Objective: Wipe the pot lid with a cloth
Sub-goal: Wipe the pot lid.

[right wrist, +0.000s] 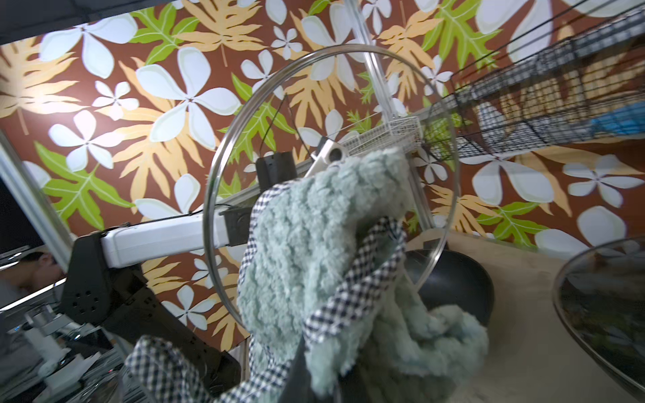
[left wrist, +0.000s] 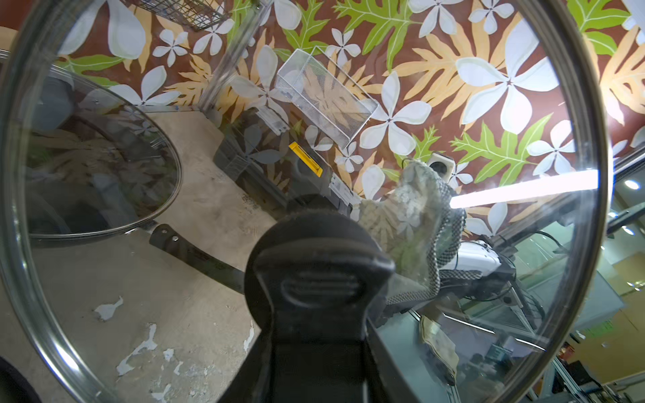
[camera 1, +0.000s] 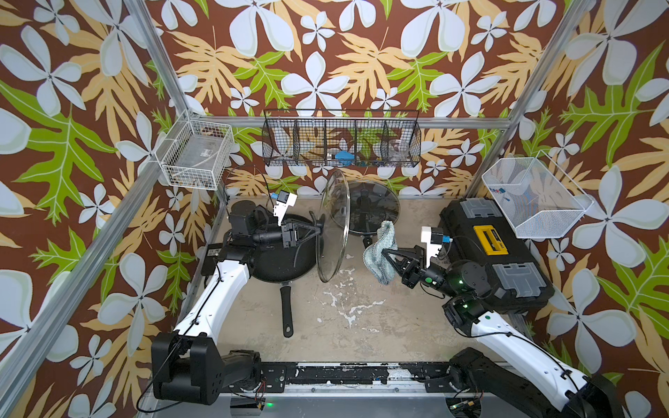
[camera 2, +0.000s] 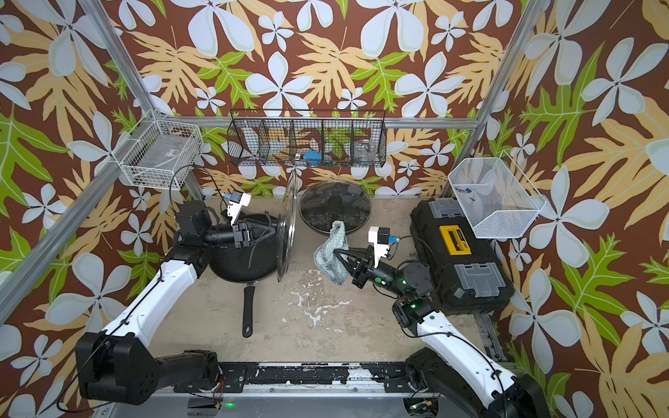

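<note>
The pot lid is clear glass with a metal rim and stands on edge in the air, over the right side of a black pan. My left gripper is shut on its black knob. The cloth is fluffy pale teal with a checked trim and hangs bunched from my right gripper, which is shut on it. The cloth hangs to the right of the lid's inner face, a short gap from the glass.
A second glass lid covers another pan at the back. A black toolbox stands at the right. On the walls hang a white wire basket, a black wire rack and a white mesh basket. The black pan's handle points toward the front.
</note>
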`<action>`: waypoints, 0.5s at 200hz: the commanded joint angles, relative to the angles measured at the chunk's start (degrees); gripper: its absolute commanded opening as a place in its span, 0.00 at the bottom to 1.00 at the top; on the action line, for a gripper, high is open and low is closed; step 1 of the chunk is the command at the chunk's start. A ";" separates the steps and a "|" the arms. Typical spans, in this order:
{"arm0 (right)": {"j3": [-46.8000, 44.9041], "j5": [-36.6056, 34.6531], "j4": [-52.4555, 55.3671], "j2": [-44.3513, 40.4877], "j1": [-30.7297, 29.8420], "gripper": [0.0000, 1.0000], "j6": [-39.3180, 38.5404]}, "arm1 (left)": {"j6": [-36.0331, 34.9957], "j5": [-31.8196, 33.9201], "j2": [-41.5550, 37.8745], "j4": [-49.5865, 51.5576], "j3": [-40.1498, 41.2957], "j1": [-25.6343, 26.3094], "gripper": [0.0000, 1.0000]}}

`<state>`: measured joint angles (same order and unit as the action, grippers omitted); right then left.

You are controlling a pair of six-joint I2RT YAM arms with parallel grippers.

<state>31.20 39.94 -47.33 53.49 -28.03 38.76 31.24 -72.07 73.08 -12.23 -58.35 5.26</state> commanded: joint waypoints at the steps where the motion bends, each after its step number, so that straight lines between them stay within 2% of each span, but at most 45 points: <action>1: 1.85 3.27 -7.16 2.19 -1.13 0.00 -0.08 | 7.13 -4.78 -0.65 -14.23 0.54 0.00 0.00; 21: 3.63 5.46 -13.36 6.03 -1.36 0.00 3.67 | 14.26 -5.28 -1.23 -21.92 2.25 0.18 0.00; 39: 5.83 6.64 -16.10 9.11 -2.53 0.00 4.33 | 17.13 -5.53 -1.12 -23.63 2.36 1.11 0.00; 76: 12.36 3.86 -7.45 12.69 -8.16 0.00 -4.05 | 18.48 -5.65 -0.34 -23.46 1.90 2.51 0.00; 100: 14.38 1.43 -6.12 15.12 -8.90 0.00 -4.74 | 18.94 -5.86 0.05 -23.53 2.03 2.90 0.00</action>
<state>44.10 44.21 -55.24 66.98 -36.58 36.80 48.29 -78.08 73.10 -29.91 -55.86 7.84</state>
